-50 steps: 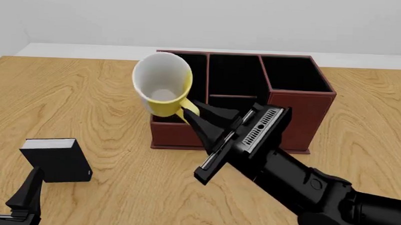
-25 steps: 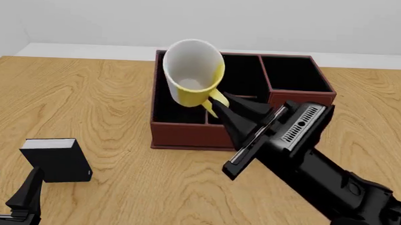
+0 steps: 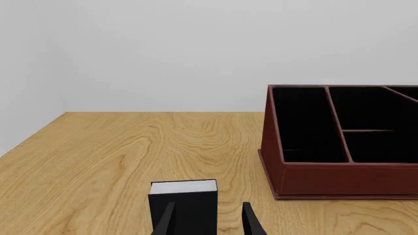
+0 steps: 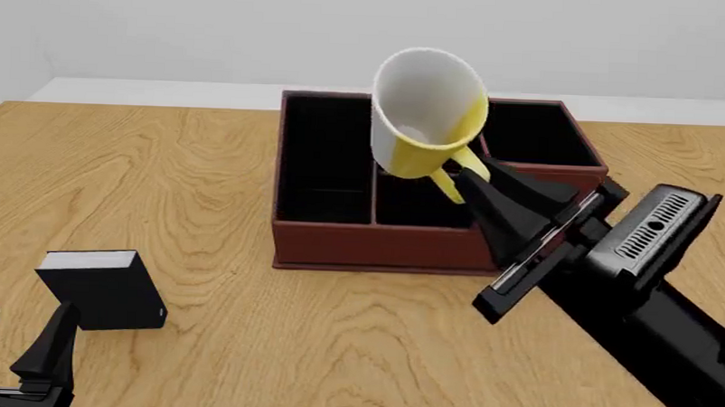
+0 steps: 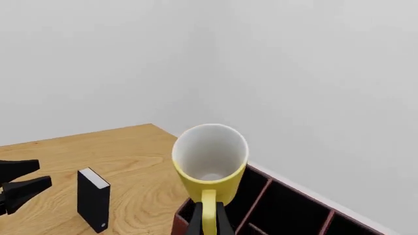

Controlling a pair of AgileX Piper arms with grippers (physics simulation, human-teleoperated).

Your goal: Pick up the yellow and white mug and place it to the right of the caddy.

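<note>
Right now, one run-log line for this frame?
phase: carry | right gripper: shut on yellow and white mug handle, mug tilted, above caddy | left gripper: open, idle near black book

My right hand (image 4: 463, 182) is raised over the caddy (image 4: 337, 239), fingers clamped on the mug's handle (image 4: 457, 173). My left hand (image 4: 18, 341) sits low, well left of the caddy, fingers apart.

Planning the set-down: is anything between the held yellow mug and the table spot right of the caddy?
Only the caddy itself. The yellow and white mug, held by its handle in the right gripper, hangs over the caddy's middle compartments, so it must pass over the taller right-hand section. The wood to the caddy's right looks bare, apart from the arm.
</note>
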